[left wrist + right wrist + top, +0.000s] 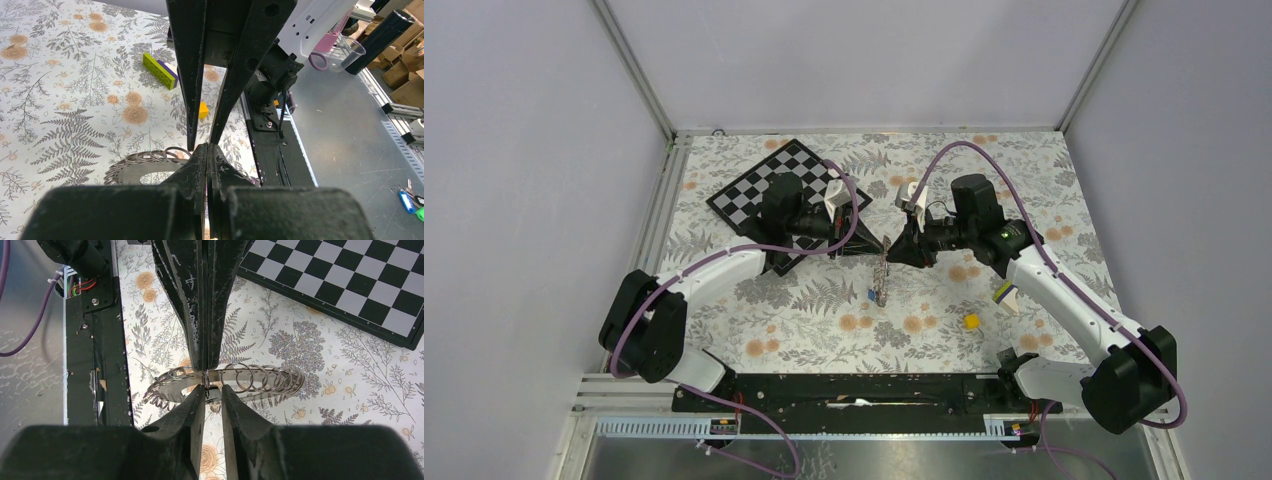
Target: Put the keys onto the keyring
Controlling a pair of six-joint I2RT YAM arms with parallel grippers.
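Keyring (882, 272) at frame centre, pinched by the left tool.
The left tool (206, 150) and right tool (212, 394) meet tip to tip, the left clenched on the coiled loop, the right slightly open. A blue key (871, 295) sits beside the loop's lower end, over the floral table (824, 320). The chessboard (754, 195) lies upper left.

Left tool (206, 150) and right tool (212, 392) meet tip to tip mid-tabletop (814, 320), with the keyring (882, 275) hanging between them: no passage there. Blue key (871, 295) lies just beside its low end. Chessboard (764, 185) is behind your left arm. Yellow cube (971, 321) and purple-lime stick (1004, 297) crowd the right forearm. You've got room near-left.
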